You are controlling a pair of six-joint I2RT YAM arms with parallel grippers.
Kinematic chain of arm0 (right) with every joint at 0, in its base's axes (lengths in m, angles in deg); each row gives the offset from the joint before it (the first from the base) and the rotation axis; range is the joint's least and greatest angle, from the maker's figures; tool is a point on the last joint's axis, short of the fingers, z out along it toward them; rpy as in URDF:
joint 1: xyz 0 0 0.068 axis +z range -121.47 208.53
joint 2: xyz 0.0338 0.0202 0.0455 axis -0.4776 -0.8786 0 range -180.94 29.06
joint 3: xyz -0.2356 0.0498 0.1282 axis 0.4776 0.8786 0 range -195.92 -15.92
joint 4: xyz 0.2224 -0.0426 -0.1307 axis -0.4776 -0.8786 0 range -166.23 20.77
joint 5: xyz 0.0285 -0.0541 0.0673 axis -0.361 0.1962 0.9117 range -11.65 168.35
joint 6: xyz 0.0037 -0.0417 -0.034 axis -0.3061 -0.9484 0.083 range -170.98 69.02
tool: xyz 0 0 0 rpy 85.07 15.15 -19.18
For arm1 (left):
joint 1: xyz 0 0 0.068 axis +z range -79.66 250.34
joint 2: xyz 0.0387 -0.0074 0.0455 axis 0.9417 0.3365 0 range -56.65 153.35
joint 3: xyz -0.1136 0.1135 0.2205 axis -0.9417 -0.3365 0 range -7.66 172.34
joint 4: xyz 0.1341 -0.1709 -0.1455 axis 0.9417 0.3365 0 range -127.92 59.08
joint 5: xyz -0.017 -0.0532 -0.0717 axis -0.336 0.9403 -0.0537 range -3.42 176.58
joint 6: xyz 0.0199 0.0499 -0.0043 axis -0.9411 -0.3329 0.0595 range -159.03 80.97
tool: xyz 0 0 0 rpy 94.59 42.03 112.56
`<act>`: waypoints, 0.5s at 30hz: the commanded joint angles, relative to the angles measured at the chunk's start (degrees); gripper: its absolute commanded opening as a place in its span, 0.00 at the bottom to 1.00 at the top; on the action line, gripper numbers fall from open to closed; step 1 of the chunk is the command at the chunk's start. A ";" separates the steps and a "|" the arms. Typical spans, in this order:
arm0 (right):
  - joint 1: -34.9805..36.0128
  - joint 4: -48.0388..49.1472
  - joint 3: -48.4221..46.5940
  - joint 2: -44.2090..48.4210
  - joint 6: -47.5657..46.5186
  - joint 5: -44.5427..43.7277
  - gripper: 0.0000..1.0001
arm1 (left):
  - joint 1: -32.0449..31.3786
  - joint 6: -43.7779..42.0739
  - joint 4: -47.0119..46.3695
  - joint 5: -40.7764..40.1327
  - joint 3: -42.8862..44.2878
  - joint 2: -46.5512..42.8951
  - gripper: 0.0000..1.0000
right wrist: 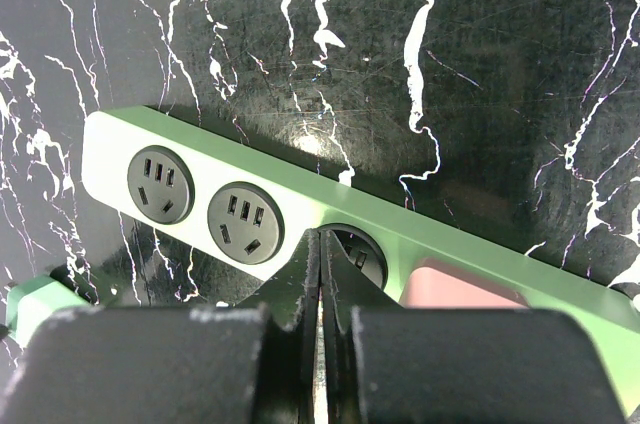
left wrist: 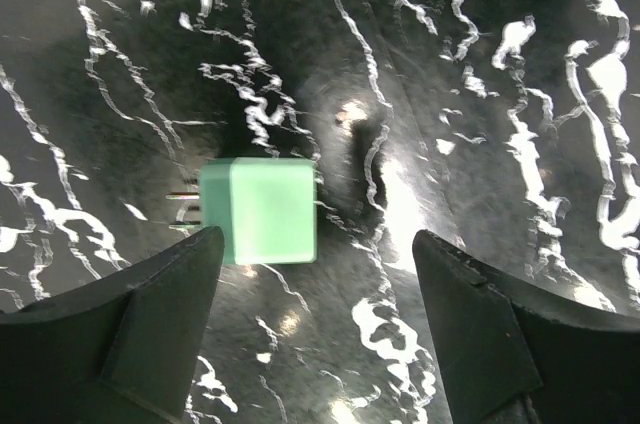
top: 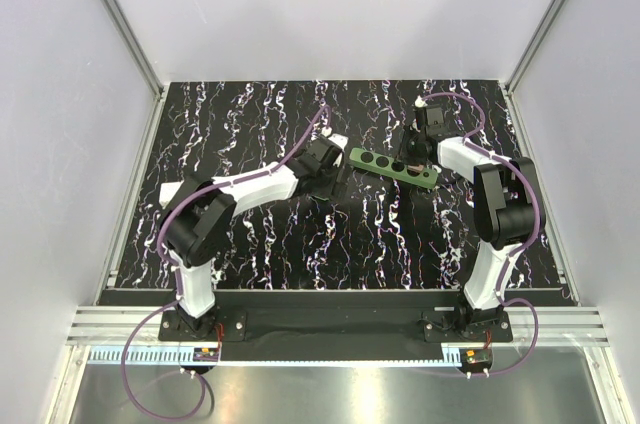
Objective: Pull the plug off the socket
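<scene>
Judging by how things lie, the pull itself looks finished. The plug (left wrist: 262,210) lies free on the table (left wrist: 500,94) with its prongs bare, just ahead of the left gripper (left wrist: 320,254), whose fingers are spread and grasp nothing. The right gripper (right wrist: 320,242) is clenched on nothing, its tips pressing on the socket (right wrist: 200,166) over one hole, with two empty holes beside them. The next move probably calls for lifting both hands straight off without nudging plug or socket. No brand, label or writing is readable.
</scene>
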 commanded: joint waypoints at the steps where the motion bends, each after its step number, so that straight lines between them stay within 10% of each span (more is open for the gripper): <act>1: 1.02 -4.07 1.42 -2.70 -0.57 3.52 0.02 | -0.43 -1.44 -1.01 -1.81 1.84 0.14 0.82; 15: 0.93 -3.99 1.42 -2.96 -0.83 3.87 0.02 | -0.87 -0.56 -4.09 -8.23 -0.62 0.67 0.75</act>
